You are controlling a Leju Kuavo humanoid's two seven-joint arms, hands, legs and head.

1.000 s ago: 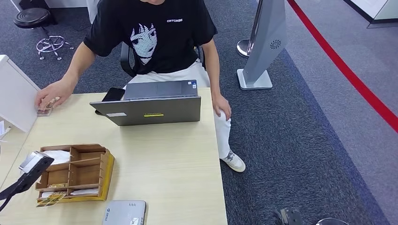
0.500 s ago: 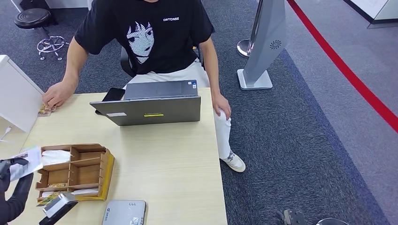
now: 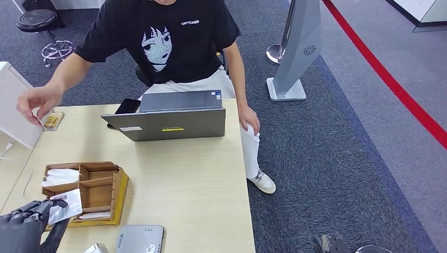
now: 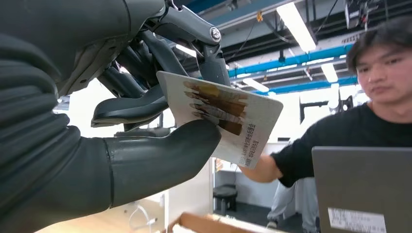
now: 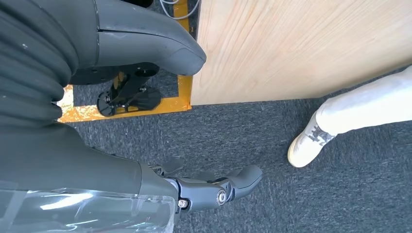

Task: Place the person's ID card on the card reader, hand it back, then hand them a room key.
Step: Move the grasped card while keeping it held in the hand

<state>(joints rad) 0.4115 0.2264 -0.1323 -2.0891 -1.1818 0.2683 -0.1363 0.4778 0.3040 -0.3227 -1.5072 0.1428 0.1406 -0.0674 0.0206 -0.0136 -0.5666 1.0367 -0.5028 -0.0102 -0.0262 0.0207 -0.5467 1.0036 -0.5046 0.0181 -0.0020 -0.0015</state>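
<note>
From the head view: low at the near corner of the bench (image 3: pixel 184 179), left hand (image 3: pixel 23 224) pinching a card (image 3: pixel 66 206) just beside the wooden organiser (image 3: pixel 100 192). Half a second back, held further out past the bench edge; now brought down and inward, close to the card reader (image 3: pixel 139 240) at the near edge. Across the bench beside the laptop (image 3: pixel 171 118), person's hand (image 3: pixel 34 100) now lifted off the small stack of cards (image 3: pixel 52 120), where before pressed flat on it. Pinching something thin, not yet reaching over.

From the left wrist view: card (image 4: pixel 228 121) clamped between thumb and dark fingers (image 4: pixel 131 109), printed face showing brown artwork and small text. ID or room key? Cannot tell for sure.

From the right wrist view: right hand (image 5: pixel 145 121) hanging beside the bench over carpet, fingers loosely spread, holding nothing, near the person's shoe (image 5: pixel 308 143).
</note>
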